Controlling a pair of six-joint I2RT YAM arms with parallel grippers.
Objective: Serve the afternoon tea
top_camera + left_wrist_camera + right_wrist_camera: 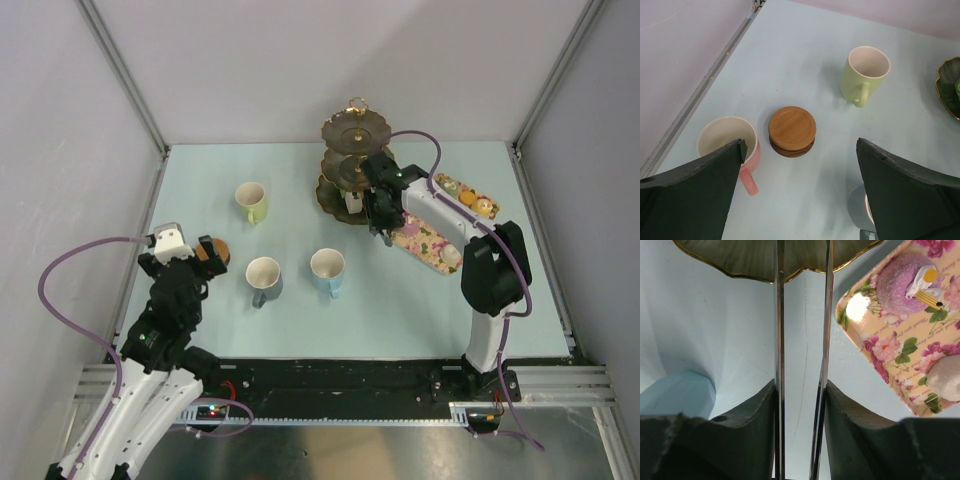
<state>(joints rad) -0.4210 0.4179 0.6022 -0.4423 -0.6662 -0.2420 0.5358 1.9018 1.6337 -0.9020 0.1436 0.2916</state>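
Three-tier stand (740, 255) close ahead; right end effector (801, 387) grips tongs (779, 315).

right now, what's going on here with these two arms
The right gripper grips thin metal tongs aimed at the dark gold-rimmed three-tier stand, beside the floral rectangular tray of small cakes. The left gripper hangs open above a pink mug and round brown wooden coasters. The yellow-green mug, grey mug and blue mug stand without coasters.

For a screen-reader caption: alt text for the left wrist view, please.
Brown stacked coasters lie on a pale blue table, ahead of the wide-open fingers. A pink mug stands at left behind one finger, a yellow-green mug farther right.
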